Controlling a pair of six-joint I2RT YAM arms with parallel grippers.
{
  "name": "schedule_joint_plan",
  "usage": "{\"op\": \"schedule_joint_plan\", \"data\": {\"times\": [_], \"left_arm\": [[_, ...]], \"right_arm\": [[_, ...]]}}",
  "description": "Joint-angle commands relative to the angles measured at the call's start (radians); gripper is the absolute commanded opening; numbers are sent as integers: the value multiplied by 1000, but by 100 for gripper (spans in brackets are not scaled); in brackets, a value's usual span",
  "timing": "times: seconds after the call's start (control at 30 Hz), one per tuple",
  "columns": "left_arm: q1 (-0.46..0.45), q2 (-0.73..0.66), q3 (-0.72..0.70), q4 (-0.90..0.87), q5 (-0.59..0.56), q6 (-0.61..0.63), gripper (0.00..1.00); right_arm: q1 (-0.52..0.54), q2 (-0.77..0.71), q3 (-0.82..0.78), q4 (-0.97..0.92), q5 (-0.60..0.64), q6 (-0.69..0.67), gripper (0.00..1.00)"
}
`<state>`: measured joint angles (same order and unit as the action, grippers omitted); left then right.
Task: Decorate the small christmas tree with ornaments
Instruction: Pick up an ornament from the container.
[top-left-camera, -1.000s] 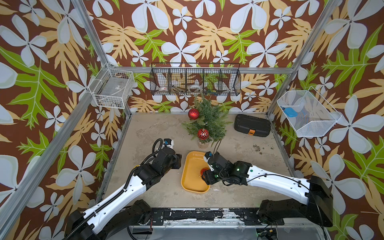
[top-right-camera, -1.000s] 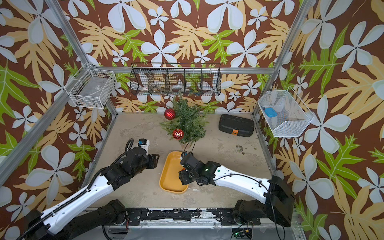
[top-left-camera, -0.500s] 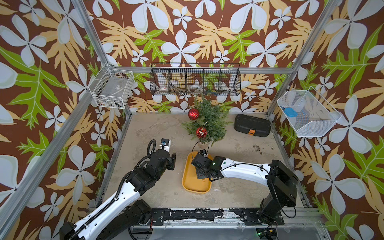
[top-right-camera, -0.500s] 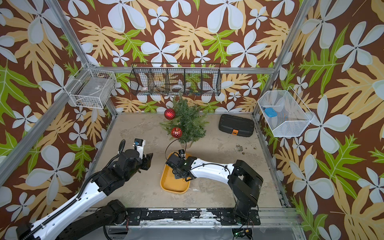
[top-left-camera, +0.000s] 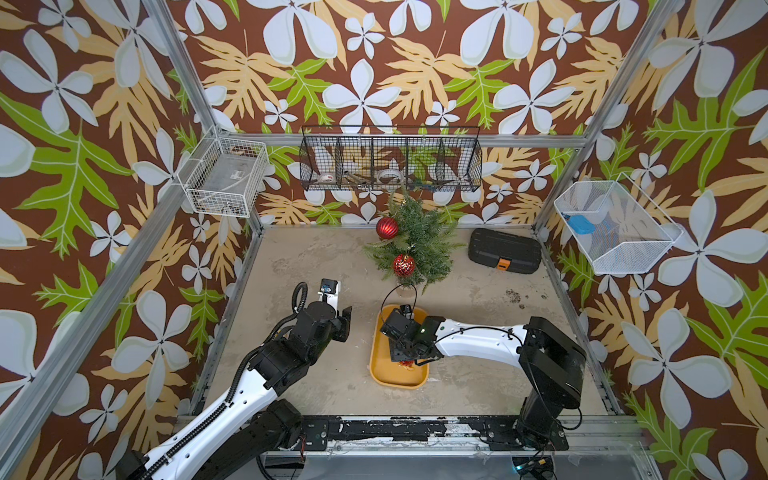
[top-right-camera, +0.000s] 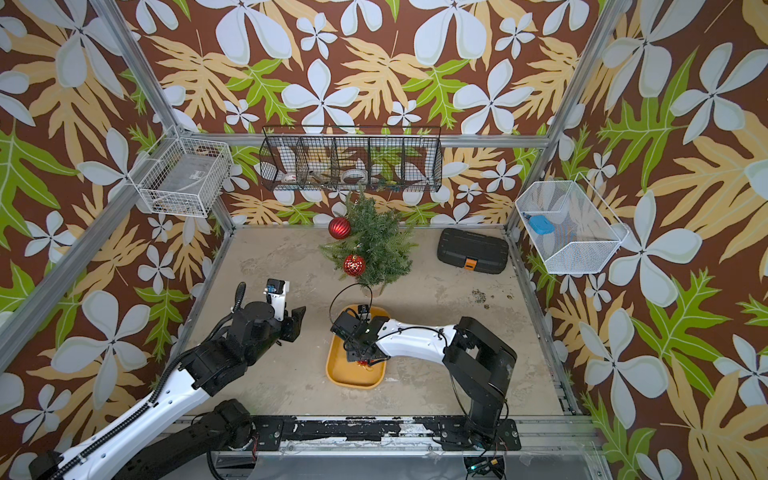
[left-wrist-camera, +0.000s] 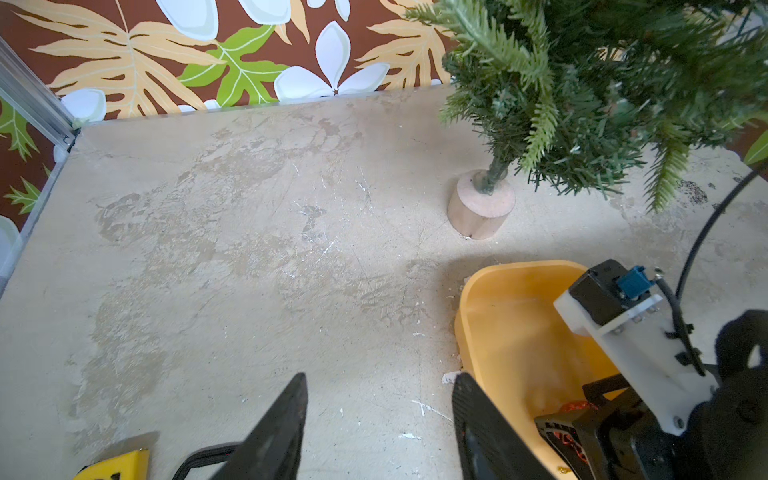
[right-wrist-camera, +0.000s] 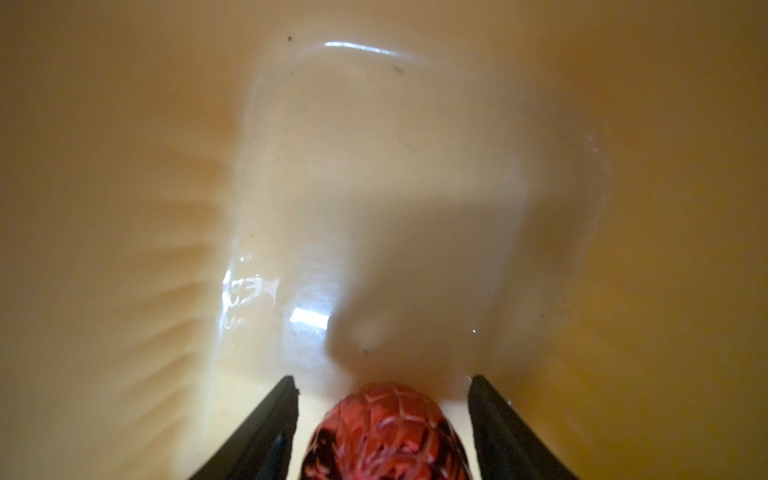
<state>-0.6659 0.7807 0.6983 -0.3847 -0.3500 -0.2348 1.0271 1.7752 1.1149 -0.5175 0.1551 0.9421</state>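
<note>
The right gripper (right-wrist-camera: 383, 379) reaches into the yellow tray (top-left-camera: 400, 379) at near centre, fingers spread either side of a lattice red bauble (right-wrist-camera: 382, 432), gaps on both sides, gripping nothing. The left gripper (left-wrist-camera: 379, 376) hangs parted and empty over the table (top-left-camera: 311, 257) left of the tray. The small christmas tree (top-left-camera: 419, 237) stands far centre, bearing a ribbed bauble (top-left-camera: 387, 227) and a second lattice bauble (top-left-camera: 403, 265)

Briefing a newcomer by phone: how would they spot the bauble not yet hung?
Find the tree by the back wall; before it lies a yellow tray. The bauble lies in it, within the open right pincer; the other two baubles hang on the tree.
</note>
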Motion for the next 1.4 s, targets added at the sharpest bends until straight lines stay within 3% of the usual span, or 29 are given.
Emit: {"op": "schedule_joint_plan", "data": {"times": [0.0, 0.23, 0.5, 0.77, 1.07, 1.23, 1.37], "left_arm": [[1, -1, -3, 25, 0, 5, 57], [3, 2, -8, 31, 0, 5, 58], [2, 4, -11, 34, 1, 4, 58], [2, -11, -4, 32, -3, 5, 58], [2, -56, 80, 72, 54, 11, 59], [2, -69, 145, 158, 158, 29, 59], [2, -72, 177, 272, 254, 47, 55]], "right_arm": [[3, -6, 12, -38, -11, 17, 69], [22, 18, 56, -110, -49, -53, 73], [36, 55, 84, -156, -17, -88, 65], [37, -18, 77, -156, -15, -72, 55], [37, -345, -4, -150, 41, -34, 55], [13, -613, -70, -135, 93, -9, 55], [-69, -821, -81, -91, 128, -47, 54]]}}
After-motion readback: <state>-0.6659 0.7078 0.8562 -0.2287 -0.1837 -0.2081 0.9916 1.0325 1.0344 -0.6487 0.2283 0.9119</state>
